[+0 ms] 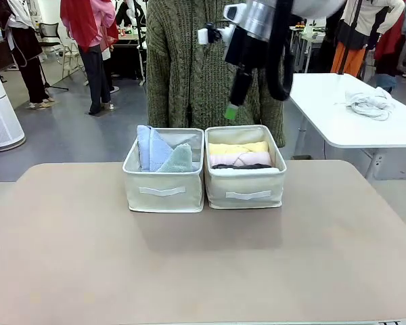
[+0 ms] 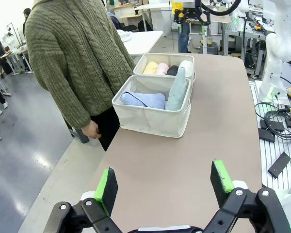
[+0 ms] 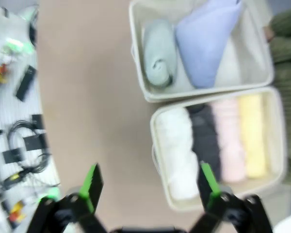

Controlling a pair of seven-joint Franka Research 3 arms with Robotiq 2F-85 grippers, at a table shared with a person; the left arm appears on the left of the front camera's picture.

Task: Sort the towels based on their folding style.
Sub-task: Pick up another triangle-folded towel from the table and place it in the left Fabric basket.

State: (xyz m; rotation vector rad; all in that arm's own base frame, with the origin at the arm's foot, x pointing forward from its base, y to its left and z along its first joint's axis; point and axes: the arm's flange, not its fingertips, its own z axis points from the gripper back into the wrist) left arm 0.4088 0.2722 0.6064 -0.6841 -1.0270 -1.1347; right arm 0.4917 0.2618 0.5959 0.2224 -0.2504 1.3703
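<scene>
On the counter (image 1: pixel 68 250), two beige bins stand side by side, touching. Left bin (image 1: pixel 164 191) holds the two cones: the blue towel (image 1: pixel 149 146) and the mint towel (image 1: pixel 178 160), leaning together. Right bin (image 1: pixel 244 187) holds the four rolls lying in a row: yellow roll (image 1: pixel 238 147), pink roll (image 1: pixel 241 159), grey roll (image 1: pixel 241 166) and, nearest the robot, the white roll (image 3: pixel 177 151), which from the front is mostly hidden behind the bin's wall. Above the right bin hangs the right gripper (image 3: pixel 150 183), fingers spread wide, holding nothing; its view is blurred. The left gripper (image 2: pixel 164 184) hovers over bare counter well apart from the bins, also wide and holding nothing. A person (image 1: pixel 189 68) in a green knit sweater stands just behind the bins, one hand (image 2: pixel 91 129) down by the counter's edge.
</scene>
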